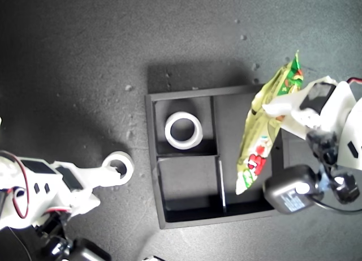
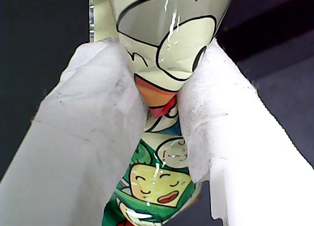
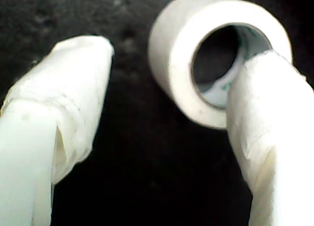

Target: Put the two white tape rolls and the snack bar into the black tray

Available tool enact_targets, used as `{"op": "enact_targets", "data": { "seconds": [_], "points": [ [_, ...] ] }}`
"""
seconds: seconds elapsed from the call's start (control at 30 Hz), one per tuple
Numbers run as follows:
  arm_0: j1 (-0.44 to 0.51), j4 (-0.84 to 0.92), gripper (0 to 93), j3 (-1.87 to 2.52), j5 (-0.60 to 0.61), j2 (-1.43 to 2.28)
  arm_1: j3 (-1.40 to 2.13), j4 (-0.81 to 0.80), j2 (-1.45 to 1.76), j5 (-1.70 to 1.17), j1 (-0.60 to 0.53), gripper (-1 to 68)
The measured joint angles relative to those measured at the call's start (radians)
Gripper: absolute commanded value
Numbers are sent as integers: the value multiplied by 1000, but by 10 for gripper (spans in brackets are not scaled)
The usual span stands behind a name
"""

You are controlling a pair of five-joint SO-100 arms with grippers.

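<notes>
our first tool (image 2: 159, 96) held the snack bar (image 1: 261, 133) pinched above the black tray (image 1: 186, 218), over its long compartment, our second tool (image 3: 171, 103) stood wide, one finger (image 3: 270, 133) inside the smaller tape roll (image 1: 120, 165) on the bench (image 1: 73, 57) beside the tray, the larger tape roll (image 1: 183, 130) lay in a small compartment

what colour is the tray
Black tray, clearest in the exterior view.
</notes>
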Motion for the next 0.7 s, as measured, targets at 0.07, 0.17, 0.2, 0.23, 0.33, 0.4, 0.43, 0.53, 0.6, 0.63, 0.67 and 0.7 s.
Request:
{"op": "enact_targets", "data": {
  "seconds": [0.07,0.17,0.2,0.23,0.33,0.4,0.43,0.53,0.6,0.63,0.67,0.7],
  "points": [
    [2,-17,179,0,0,-15,-2,14,0,87,-12,-6],
    [0,-32,178,0,0,-28,-11,32,0,25,-8,-6],
    [0,-38,178,0,0,-35,-14,34,0,-37,-3,-6],
    [0,-41,178,0,0,-41,-15,34,0,-94,-5,-6],
    [0,-49,178,0,0,-55,-15,26,0,-313,-29,-6],
    [0,-55,178,0,0,-66,-15,2,0,-469,-57,-6],
    [0,-61,178,0,0,-71,-15,-17,0,-545,-63,-6],
    [0,-72,180,0,0,-83,-14,-81,-5,-701,-72,-6],
    [0,-78,180,3,0,-83,-14,-117,-11,-781,-71,-6],
    [0,-80,180,5,0,-87,-14,-132,-15,-815,-75,-6],
    [0,-84,181,11,0,-89,-14,-140,-25,-839,-81,-6],
    [0,-87,181,14,0,-91,-20,-143,-37,-859,-86,-6]
  ]
}}
